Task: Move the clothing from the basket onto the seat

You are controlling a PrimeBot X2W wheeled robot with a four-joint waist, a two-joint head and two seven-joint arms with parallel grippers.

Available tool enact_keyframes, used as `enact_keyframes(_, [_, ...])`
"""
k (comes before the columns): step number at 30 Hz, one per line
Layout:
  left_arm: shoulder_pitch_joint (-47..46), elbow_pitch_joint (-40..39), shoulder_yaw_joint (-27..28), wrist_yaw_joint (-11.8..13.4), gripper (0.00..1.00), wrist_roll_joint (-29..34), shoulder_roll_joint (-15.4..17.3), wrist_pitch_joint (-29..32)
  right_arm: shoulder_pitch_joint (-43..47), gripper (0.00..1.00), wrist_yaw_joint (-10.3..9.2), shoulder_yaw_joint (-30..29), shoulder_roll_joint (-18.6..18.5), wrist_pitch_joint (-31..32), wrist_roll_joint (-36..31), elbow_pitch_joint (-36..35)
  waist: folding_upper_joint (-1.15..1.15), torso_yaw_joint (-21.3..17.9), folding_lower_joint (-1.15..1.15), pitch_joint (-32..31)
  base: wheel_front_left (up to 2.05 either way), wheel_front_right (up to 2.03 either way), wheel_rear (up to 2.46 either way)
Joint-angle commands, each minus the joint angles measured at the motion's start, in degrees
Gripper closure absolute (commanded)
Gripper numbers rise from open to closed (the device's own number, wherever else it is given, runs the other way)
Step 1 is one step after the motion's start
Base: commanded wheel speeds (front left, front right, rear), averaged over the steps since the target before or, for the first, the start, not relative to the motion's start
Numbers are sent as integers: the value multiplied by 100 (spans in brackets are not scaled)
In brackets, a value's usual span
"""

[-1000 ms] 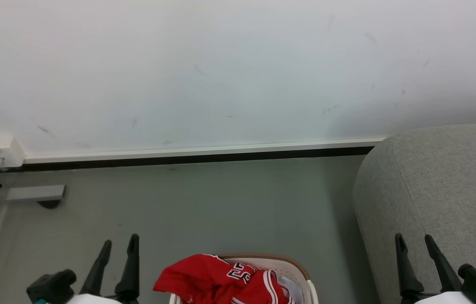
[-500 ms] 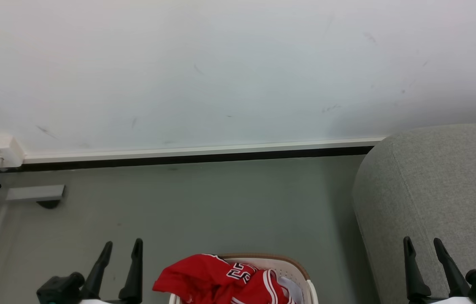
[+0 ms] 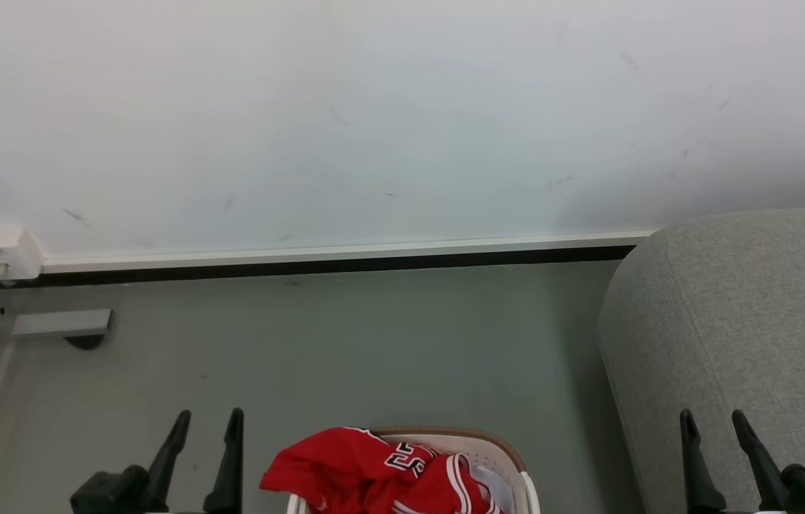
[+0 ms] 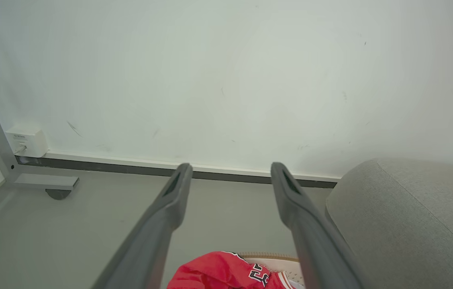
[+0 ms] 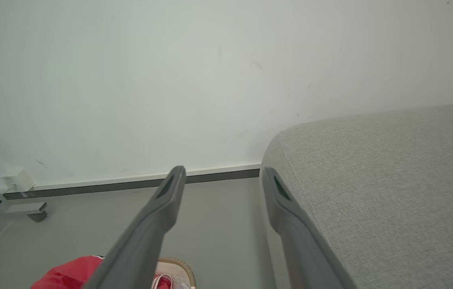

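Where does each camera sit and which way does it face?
Head view: on head, facing forward-down at wall, floor, basket, clothing; both open jaws at bottom.
Left wrist view: left wrist, along its open jaws toward wall.
Right wrist view: right wrist, along its open jaws, seat alongside.
All three share clothing, basket, seat.

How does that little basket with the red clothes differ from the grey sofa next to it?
The basket is cream-white plastic with small holes and a brown rim; the sofa is light grey fabric with a seam. The basket looks far smaller than the sofa. The basket holds red clothing; none lies on the visible part of the sofa. Both have rounded corners.
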Motion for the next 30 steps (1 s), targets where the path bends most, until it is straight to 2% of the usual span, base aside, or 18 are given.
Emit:
enact_keyframes(1, [20, 0, 3, -17, 0, 134, 30, -67, 27, 0, -10, 5, -54, -53, -123, 30, 0, 6, 0, 3, 0, 0, 0])
enact_keyframes(23, [107, 112, -332, -15, 0, 714, 183, -289, 64, 0, -12, 92, -59, -282, -818, 203, 0, 35, 0, -21, 0, 0, 0])
enact_keyframes(30, [111, 193, -313, -14, 0, 512, 152, -281, 72, 0, -12, 113, -56, -277, -666, 178, 0, 32, 0, -2, 0, 0, 0])
